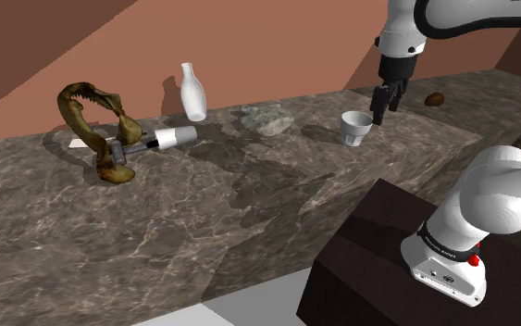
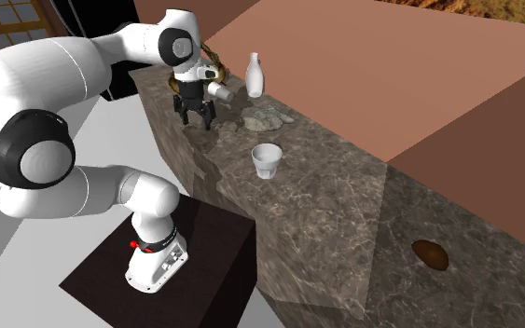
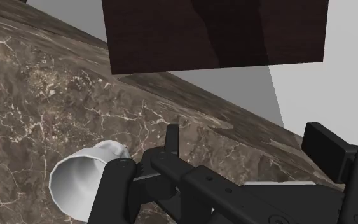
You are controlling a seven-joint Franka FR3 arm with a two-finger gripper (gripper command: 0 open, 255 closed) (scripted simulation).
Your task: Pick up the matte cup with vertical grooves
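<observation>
Your end effector (image 1: 386,109) hangs over the worktop (image 1: 203,213) with its fingers spread wide and nothing between them. You can see the white cup (image 1: 356,128) standing upright on the worktop just beside it, near the edge closest to the stand (image 1: 378,250). In the wrist view the cup (image 3: 82,184) sits off to one side of the fingers, partly covered by the hand's black body. Its grooves are hard to make out.
</observation>
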